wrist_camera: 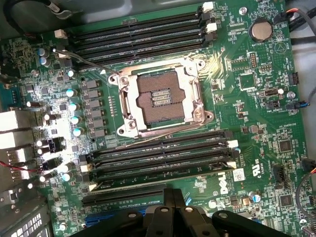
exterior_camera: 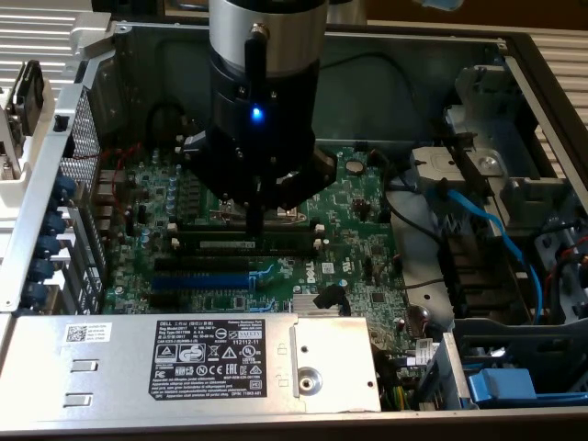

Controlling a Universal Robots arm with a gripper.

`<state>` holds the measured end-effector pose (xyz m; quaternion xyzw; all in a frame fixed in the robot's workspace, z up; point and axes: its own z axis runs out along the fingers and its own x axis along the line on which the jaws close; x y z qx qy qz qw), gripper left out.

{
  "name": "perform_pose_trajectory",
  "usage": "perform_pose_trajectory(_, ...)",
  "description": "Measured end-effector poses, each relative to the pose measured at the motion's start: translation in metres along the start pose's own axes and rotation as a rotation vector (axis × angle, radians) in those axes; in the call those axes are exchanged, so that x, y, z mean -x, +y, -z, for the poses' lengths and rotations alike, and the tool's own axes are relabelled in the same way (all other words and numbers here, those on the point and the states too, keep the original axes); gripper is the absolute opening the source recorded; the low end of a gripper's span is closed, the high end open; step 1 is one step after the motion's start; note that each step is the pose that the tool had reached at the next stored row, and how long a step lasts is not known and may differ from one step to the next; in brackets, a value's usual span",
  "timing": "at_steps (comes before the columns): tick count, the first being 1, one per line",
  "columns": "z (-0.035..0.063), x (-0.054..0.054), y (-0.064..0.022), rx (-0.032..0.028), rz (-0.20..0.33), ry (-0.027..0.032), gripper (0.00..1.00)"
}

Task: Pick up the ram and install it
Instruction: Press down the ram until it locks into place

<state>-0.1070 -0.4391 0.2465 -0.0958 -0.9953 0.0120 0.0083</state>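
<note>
we see the end effector (exterior_camera: 254, 220) closed, with its two dark fingers together and pointing down onto the ram (exterior_camera: 243, 246). the ram is lying in one of the black memory slots (exterior_camera: 241, 233) of the green motherboard (exterior_camera: 367, 266), just on the near side of the cpu socket (wrist_camera: 162, 98). so the ram is directly under the end effector, not to any side of it. its long axis goes along the slot, from the exterior view's left to the exterior view's right, parallel to the blue slot (exterior_camera: 200, 281) that is nearer to the power supply (exterior_camera: 220, 358).

we judge that the fingertips touch the top edge of the ram near its middle, but the contact itself is covered by the arm body. we cannot tell if the ram is fully seated or only resting in the slot, and the white end clips are too small to read. in the wrist view the end effector (wrist_camera: 170, 210) hides the part of the slots beneath it.
</note>
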Motion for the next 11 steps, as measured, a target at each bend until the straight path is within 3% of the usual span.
perform_pose_trajectory(11, 0.0000, 0.0003, 0.0013, -0.0001, 0.004, -0.0001, 0.10)
